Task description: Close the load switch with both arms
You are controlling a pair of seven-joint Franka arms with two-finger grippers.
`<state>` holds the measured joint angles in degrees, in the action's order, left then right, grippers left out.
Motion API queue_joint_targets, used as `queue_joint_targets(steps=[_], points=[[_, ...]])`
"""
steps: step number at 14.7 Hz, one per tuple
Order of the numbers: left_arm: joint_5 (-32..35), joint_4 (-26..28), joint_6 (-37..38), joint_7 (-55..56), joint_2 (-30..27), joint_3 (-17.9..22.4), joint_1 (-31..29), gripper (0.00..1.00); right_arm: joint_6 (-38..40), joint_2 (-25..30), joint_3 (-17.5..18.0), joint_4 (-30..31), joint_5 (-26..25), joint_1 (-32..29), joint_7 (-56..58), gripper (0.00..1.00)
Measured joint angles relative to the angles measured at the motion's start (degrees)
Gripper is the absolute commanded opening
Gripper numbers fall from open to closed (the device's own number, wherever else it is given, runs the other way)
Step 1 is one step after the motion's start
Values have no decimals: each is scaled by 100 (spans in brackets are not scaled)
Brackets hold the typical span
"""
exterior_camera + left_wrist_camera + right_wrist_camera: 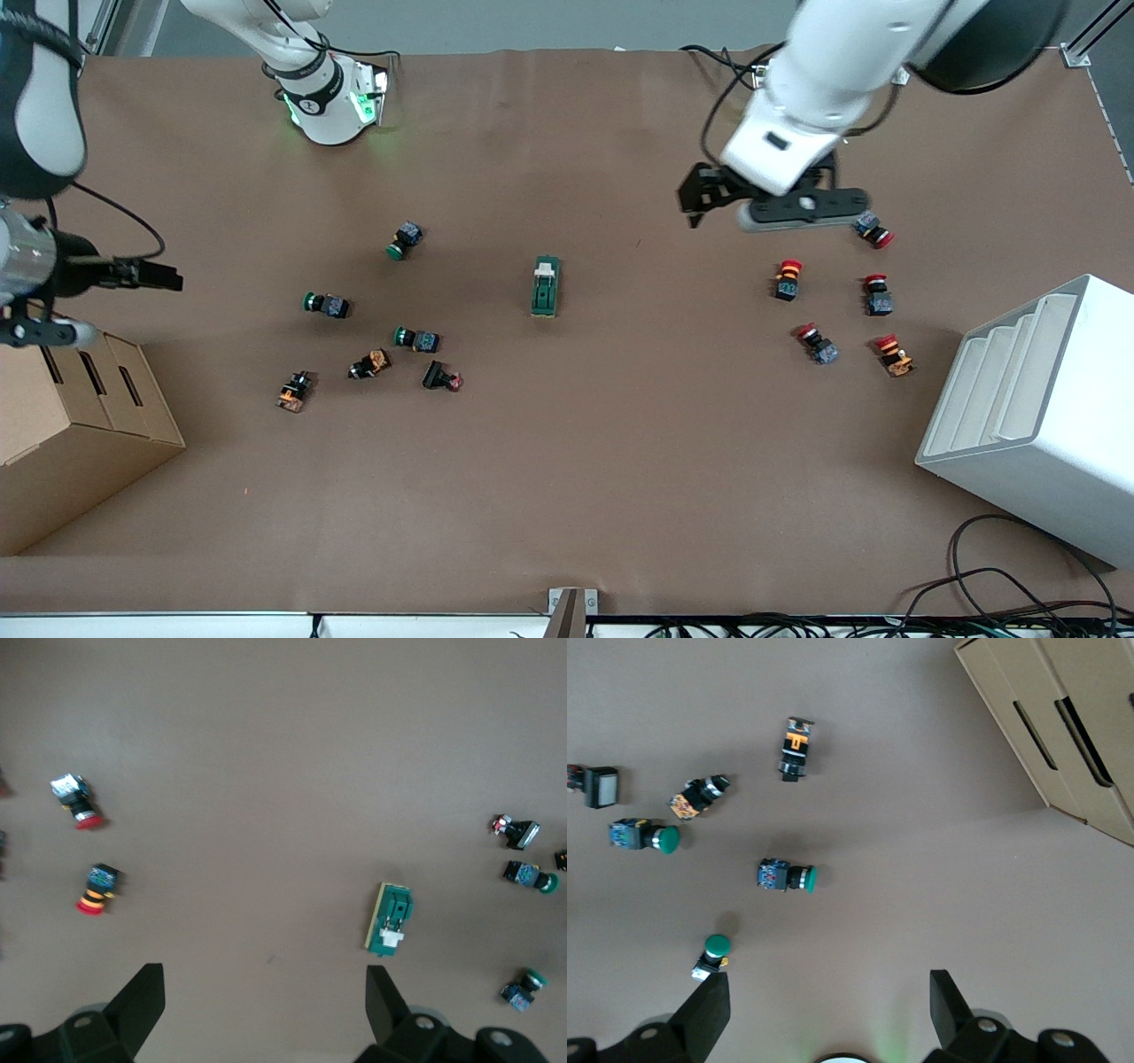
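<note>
The load switch [546, 286] lies flat near the middle of the table, a dark-green block with a white piece at the end toward the robots' bases. It also appears in the left wrist view [391, 920]. My left gripper [700, 197] hangs open over bare table between the switch and the red buttons, holding nothing [263, 974]. My right gripper [166, 278] is up in the air at the right arm's end of the table, by the cardboard box, open and empty [828, 979]. The switch is out of the right wrist view.
Green push buttons [407, 239] and orange ones [370, 364] are scattered between the switch and the cardboard box [80, 416]. Several red push buttons [788, 278] lie toward the left arm's end, next to a white stepped rack [1045, 416]. Cables [1001, 594] trail at the table's near edge.
</note>
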<state>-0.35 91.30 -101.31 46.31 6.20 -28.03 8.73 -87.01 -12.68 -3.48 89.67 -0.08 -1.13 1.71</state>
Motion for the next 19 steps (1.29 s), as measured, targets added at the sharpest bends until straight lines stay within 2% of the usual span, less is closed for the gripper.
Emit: queue_joint_targets(steps=[3, 6, 10, 13, 16, 19], points=[[623, 72, -383, 1651, 375, -45, 963, 100, 24, 13, 42, -7, 62, 104, -472, 100], [1529, 128, -762, 3330, 884, -61, 1878, 100, -129, 12, 89, 56, 455, 560, -1742, 100], [2799, 164, -1313, 5132, 1669, -60, 2681, 100, -698, -20, 120, 564, 889, 1203, -2945, 100], [4261, 209, -1429, 6555, 2344, -60, 3218, 100, -1392, -86, 127, 1261, 1492, 1577, -3392, 100], [5803, 259, -1438, 7783, 3038, -60, 3691, 99, -2081, -157, 136, 1752, 1616, 2018, -4174, 100], [7015, 483, -1423, 8388, 3479, -49, 4008, 99, -2498, -258, 142, 1841, 1656, 2464, -4987, 100]])
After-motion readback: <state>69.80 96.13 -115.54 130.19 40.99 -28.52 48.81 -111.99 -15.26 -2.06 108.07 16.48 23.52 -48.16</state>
